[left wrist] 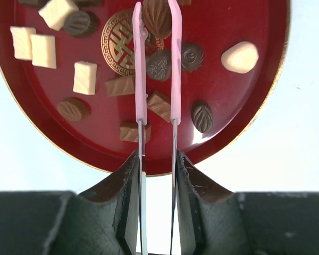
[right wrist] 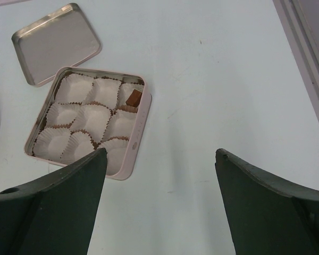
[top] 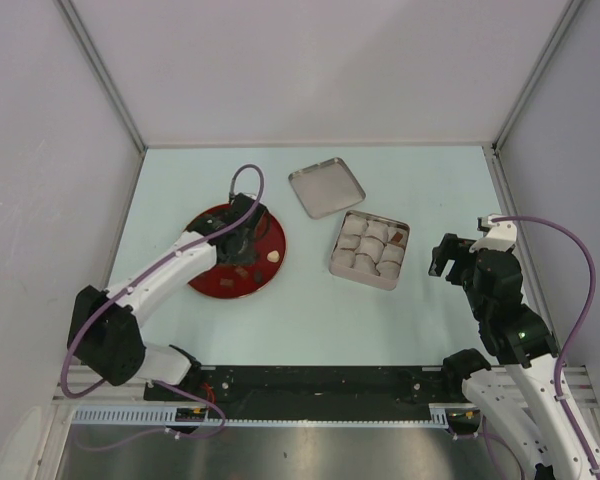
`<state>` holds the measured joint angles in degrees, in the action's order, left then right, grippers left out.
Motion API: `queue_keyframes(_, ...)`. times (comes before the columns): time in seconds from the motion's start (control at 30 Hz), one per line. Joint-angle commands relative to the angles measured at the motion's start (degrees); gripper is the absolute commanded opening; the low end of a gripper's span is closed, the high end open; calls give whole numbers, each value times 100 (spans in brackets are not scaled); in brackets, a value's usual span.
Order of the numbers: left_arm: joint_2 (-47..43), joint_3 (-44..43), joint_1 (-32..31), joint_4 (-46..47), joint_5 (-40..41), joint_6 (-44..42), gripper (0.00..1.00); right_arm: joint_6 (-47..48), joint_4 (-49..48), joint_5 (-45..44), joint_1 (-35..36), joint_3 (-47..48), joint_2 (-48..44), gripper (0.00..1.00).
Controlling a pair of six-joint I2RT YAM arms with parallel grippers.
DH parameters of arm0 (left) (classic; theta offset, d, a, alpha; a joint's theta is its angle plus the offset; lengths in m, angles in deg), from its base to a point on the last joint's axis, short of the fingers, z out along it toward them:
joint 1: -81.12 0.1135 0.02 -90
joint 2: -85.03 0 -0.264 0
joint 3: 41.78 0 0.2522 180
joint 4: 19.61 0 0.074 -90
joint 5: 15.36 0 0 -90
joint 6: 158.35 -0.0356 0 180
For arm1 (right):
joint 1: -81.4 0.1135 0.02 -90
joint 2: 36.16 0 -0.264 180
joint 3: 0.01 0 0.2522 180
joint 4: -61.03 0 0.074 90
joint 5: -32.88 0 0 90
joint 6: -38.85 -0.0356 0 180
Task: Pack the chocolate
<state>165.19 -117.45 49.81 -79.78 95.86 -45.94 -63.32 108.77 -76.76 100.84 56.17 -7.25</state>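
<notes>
The chocolate (left wrist: pixel 85 77) lies scattered over the red plate (left wrist: pixel 53 133). Cream-white blocks sit along the plate's left side in the left wrist view, and a cream oval piece (left wrist: pixel 240 57) lies near its right rim. Dark and milk-brown pieces are spread around the gold medallion (left wrist: pixel 117 48) at the plate's middle.

One milk-brown ribbed piece (left wrist: pixel 157 20) is between the two pink-tipped blades of the left gripper (left wrist: pixel 157 8). The blades stand narrow and parallel, and each tip is against one side of the piece. Whether the piece is lifted off the plate cannot be told. In the top view the left arm reaches over the plate, with its gripper above the centre.

One more brown piece (right wrist: pixel 134 98) is off the plate. It sits in a corner cup of the square metal tin (right wrist: pixel 140 133), and the other white paper cups (right wrist: pixel 87 117) hold nothing.

In the top view the tin (top: pixel 337 262) lies on the table (top: pixel 430 180), to the right of the plate and apart from it. Its lid (top: pixel 326 187) lies flat just past the plate's far right edge, touching neither the plate nor the tin.

The right gripper (right wrist: pixel 159 180) hangs well to the right of the plate, beyond the tin. Its fingers are spread wide and hold nothing.
</notes>
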Motion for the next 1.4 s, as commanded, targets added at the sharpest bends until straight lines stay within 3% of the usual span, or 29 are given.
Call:
queue_keyframes(0.0, -360, -357, 29, 71, -142, -290, 10, 21, -198, -84, 25, 4, -69, 87)
queue_keyframes(0.33, -642, -761, -524, 730, -1013, -633, 10, 39, -198, -84, 25, 4, -69, 87)
queue_keyframes(0.83, 965, -2157, -2581, 1257, -873, -1853, 12, 30, -198, -67, 33, 4, -95, 87)
queue_keyframes(1.37, 2521, -3055, -2942, 1671, -1234, -2417, 14, 47, -198, -84, 25, 4, -122, 86)
